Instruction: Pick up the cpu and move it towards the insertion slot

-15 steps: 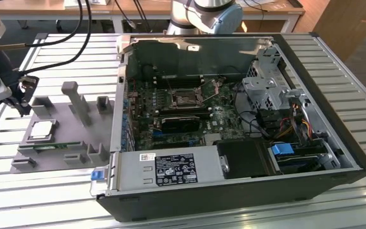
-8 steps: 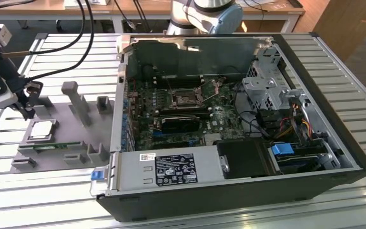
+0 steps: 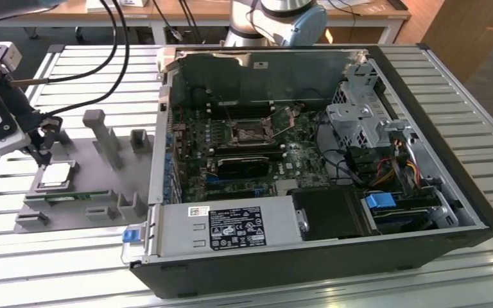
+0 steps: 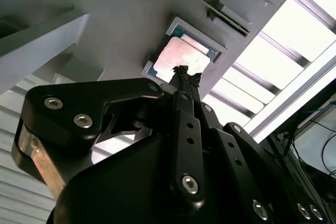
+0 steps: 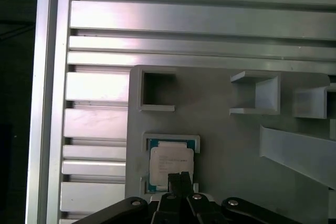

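Note:
The cpu (image 3: 58, 174) lies flat in a square recess of the grey holder plate (image 3: 101, 167) at the exterior view's left, its silvery top facing up. My gripper (image 3: 43, 158) hangs just above the chip's far edge, with its thin black fingers pressed together and nothing between them. In both wrist views the shut fingertips (image 4: 185, 75) (image 5: 178, 179) sit over the cpu (image 4: 181, 56) (image 5: 170, 162), near one of its edges. The insertion slot (image 3: 248, 131), a silver-framed socket with a dark centre, sits on the motherboard inside the open computer case.
The open computer case (image 3: 452, 192) takes up the middle and the exterior view's right, with its power supply (image 3: 229, 228) in front. Grey posts (image 3: 97, 125) rise from the holder plate. A narrow green strip (image 3: 69, 197) lies in front of the chip. Cables (image 3: 101, 58) hang at the back.

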Controlling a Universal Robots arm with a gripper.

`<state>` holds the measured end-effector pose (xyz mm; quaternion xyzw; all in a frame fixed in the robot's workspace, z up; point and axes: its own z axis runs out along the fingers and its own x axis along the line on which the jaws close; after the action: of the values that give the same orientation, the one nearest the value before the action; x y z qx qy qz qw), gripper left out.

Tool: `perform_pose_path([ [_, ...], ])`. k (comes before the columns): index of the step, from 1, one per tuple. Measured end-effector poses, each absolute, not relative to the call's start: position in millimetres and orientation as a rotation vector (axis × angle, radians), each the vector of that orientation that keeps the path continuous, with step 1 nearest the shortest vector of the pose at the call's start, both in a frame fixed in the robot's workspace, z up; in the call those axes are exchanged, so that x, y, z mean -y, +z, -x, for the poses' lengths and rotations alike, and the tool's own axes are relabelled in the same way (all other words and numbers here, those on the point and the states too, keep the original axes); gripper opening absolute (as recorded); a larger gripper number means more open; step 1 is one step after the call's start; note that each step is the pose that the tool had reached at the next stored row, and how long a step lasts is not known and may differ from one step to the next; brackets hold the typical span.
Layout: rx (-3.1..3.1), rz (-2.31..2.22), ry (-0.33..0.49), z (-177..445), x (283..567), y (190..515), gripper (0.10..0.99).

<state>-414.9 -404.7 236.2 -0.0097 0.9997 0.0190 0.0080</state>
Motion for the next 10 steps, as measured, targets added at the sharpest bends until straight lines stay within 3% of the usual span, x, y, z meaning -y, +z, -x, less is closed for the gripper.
perform_pose_path([
  [10,-3.127,0.030,0.060,414.8,404.7,220.9,0.102],
])
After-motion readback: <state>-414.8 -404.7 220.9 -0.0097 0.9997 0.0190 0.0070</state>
